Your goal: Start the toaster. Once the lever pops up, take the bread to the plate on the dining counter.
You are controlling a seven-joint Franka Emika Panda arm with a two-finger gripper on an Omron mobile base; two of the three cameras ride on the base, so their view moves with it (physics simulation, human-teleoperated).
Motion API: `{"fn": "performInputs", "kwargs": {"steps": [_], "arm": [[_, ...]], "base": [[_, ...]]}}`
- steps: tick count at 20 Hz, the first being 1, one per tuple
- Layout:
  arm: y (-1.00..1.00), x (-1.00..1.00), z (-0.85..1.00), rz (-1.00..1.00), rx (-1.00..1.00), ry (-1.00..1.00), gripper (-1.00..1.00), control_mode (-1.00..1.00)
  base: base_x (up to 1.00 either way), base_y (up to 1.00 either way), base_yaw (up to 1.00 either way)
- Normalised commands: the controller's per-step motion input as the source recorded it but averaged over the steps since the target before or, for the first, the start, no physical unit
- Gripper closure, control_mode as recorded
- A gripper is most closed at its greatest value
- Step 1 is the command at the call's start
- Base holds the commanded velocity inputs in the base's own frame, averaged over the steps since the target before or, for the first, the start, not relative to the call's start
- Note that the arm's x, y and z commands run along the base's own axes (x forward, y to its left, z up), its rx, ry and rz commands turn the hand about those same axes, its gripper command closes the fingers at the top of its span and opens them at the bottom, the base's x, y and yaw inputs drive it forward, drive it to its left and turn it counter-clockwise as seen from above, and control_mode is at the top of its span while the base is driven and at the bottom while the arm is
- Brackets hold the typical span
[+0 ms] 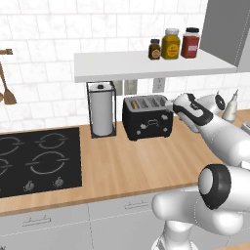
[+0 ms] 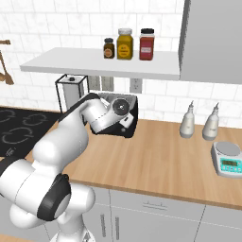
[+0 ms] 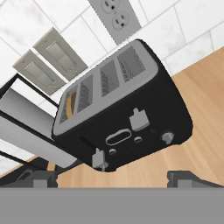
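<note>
While jaws (image 3: 112, 177) hang spread wide and empty, toaster (image 3: 124, 118) sits frame centre on table (image 3: 197, 100), bread (image 3: 70, 105) in leftmost slot. Step: starting toaster. Next, I judge: press one lever (image 3: 99, 158) down.

A black body and a silver slotted top are shown by the toaster (image 1: 148, 118), with pale grey knobs and levers on its front. A tan-yellow edge of bread (image 3: 70, 105) is seen in one slot. The counter (image 1: 136, 161) is given a light wood grain, and the hob (image 1: 36, 161) is black with grey ring markings. The wall (image 1: 49, 44) is covered in white marbled tiles. The shelf (image 1: 146, 66) is white; on it, jars in brown (image 1: 155, 49), mustard yellow (image 1: 171, 44) and red (image 1: 190, 43) are set. The paper towel roll (image 1: 101, 114) is white in a black wire frame. The scale (image 2: 228, 159) is pale grey with a teal panel.
</note>
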Motion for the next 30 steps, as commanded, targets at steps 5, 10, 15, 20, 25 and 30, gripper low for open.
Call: {"fn": "performInputs", "kwargs": {"steps": [5,10,15,20,25,30], "arm": [[0.0,0.0,0.0,0.0,0.0,0.0,-1.0,-1.0],[0.0,0.0,0.0,0.0,0.0,0.0,-1.0,-1.0],[0.0,0.0,0.0,0.0,0.0,0.0,-1.0,-1.0],[0.0,0.0,0.0,0.0,0.0,0.0,-1.0,-1.0],[0.0,0.0,0.0,0.0,0.0,0.0,-1.0,-1.0],[0.0,0.0,0.0,0.0,0.0,0.0,-1.0,-1.0]], "base": [[0.0,0.0,0.0],[0.0,0.0,0.0],[0.0,0.0,0.0],[0.0,0.0,0.0],[0.0,0.0,0.0],[0.0,0.0,0.0]]}}
